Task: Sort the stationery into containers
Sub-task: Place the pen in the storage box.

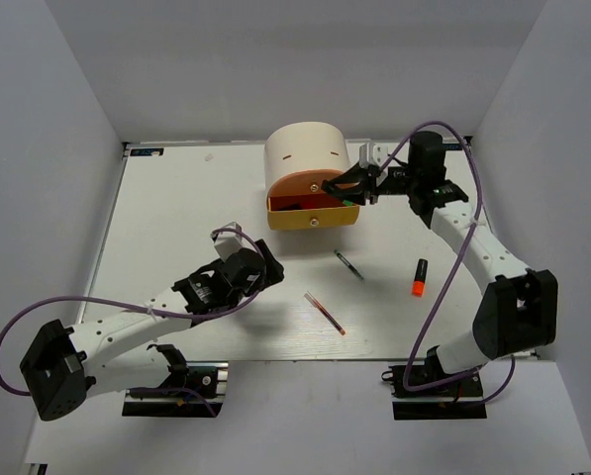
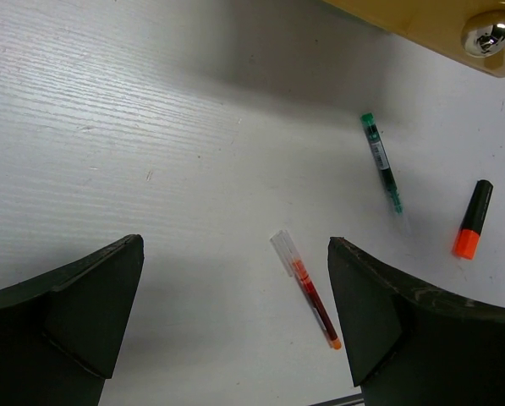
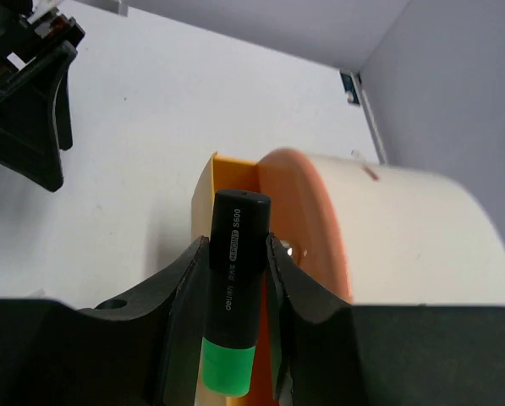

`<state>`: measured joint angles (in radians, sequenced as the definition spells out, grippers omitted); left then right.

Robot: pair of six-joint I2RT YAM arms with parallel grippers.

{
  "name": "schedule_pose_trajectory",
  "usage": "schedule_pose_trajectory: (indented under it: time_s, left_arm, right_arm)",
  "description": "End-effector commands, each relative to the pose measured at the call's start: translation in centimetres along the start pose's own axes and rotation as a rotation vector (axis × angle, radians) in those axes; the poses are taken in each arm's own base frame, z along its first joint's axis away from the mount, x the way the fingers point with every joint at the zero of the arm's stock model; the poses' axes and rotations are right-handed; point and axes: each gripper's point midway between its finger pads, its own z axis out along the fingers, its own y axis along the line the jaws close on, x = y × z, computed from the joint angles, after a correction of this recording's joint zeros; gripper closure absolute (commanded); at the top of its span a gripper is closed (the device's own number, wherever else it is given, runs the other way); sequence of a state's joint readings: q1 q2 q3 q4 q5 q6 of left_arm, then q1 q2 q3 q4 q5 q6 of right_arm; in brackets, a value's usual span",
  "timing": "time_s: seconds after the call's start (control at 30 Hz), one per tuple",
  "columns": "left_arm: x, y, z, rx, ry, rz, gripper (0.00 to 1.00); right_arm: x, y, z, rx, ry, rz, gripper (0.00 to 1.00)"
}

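Observation:
The cream arch-topped cabinet stands at the back of the table, and its yellow drawer is pulled out under the orange front. My right gripper is shut on a black highlighter with a green end, held at the open drawer's right end. A thin green pen, a red pen and an orange-ended highlighter lie on the table. My left gripper is open, low over the table left of the red pen, and holds nothing.
Something dark lies inside the yellow drawer. Its round metal knob faces the front. White walls close the table in at left, right and back. In the right wrist view the orange front lies just past the highlighter.

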<state>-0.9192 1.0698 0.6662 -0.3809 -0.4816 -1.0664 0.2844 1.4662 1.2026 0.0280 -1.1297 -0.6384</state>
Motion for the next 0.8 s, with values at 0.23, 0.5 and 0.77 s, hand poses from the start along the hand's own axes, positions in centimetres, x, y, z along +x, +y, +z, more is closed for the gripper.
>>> schedule_pose_trajectory:
  time_s: [0.23,0.5,0.77]
  left_arm:
    - [-0.2,-0.3,-0.4,0.027,-0.009,-0.012,0.01]
    - [-0.1,-0.2,-0.2,0.019,-0.005,-0.008,0.01]
    - [-0.2,-0.1,0.1,0.014,-0.010,-0.014,0.01]
  right_arm:
    - [-0.8,-1.1,1.9,-0.132,-0.131,-0.208,1.00]
    - [1.9,-1.1,2.4,-0.139,-0.123,-0.209,0.76]
    - [1.4,-0.1,1.6,-0.121,-0.091,-0.201,0.35]
